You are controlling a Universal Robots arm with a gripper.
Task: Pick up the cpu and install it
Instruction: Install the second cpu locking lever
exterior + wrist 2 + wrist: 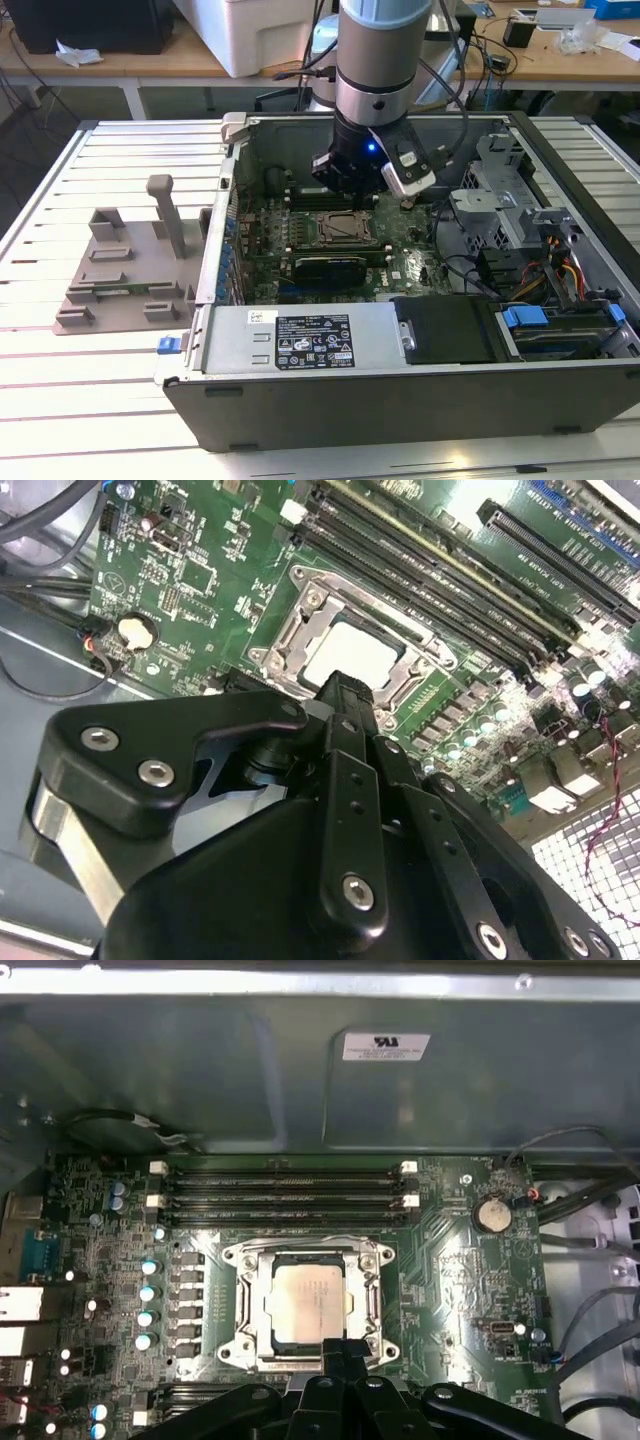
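Presently the grey fixture (125, 265) lies at the exterior view's left; the cpu (312, 1295) sits seated in the motherboard socket (255, 1300). The gripper (345, 1352) hangs just above it, clenched on nothing. Judgement: placement done; remaining work concerns securing the socket.

The cpu, a small flat square chip with a pale silver-grey metal top (312, 1298) and a thin lighter rim, lies flat and level inside the metal-framed socket (246, 1300) on the green motherboard. In both wrist views its top face (350, 660) is bare and uncovered, its edges square with the socket frame.
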